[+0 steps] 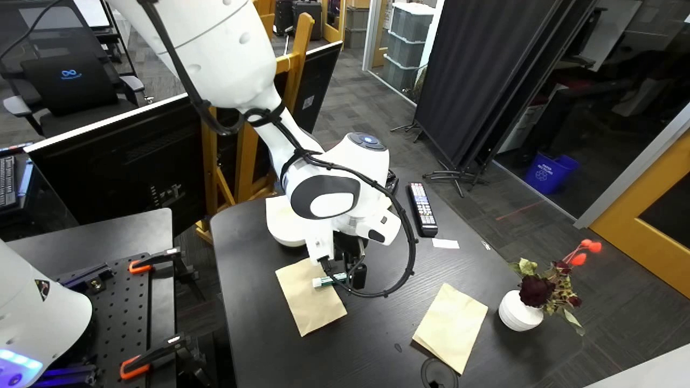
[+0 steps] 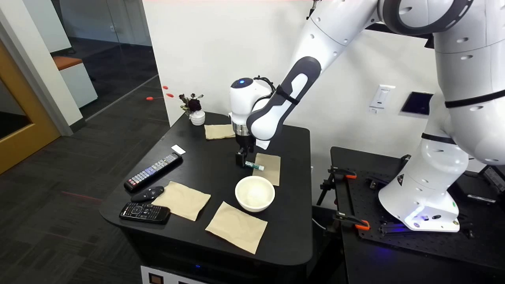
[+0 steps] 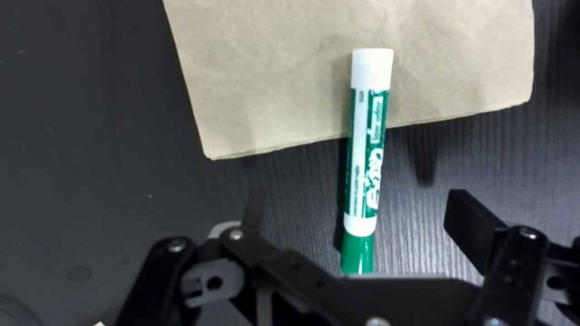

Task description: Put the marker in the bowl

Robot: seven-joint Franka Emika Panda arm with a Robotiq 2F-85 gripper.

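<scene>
Jaws, black and released, loom closest to the wrist camera, spread wide with the marker (image 3: 367,154) lying between them and apart from both. It is slim and straight, with a green cap, a green-and-white barrel printed with the word Expo, and a plain white end. That white end rests on a tan napkin (image 3: 281,81); the cap extends over the bare table (image 3: 90,136). Round, white and upright, the bowl (image 2: 255,193) sits near the marker, beside the napkin's end. The arm (image 1: 223,59) blocks part of the bowl in an exterior view. Three more napkins (image 2: 236,227) are spread over the table, one of them near a white vase (image 1: 520,312) of flowers (image 1: 536,291), dark and bright red. A long remote (image 2: 154,172), a short remote (image 2: 144,213), a rounded black gadget (image 2: 148,194) between them and a white card (image 2: 178,149) lie along the table's edge.
</scene>
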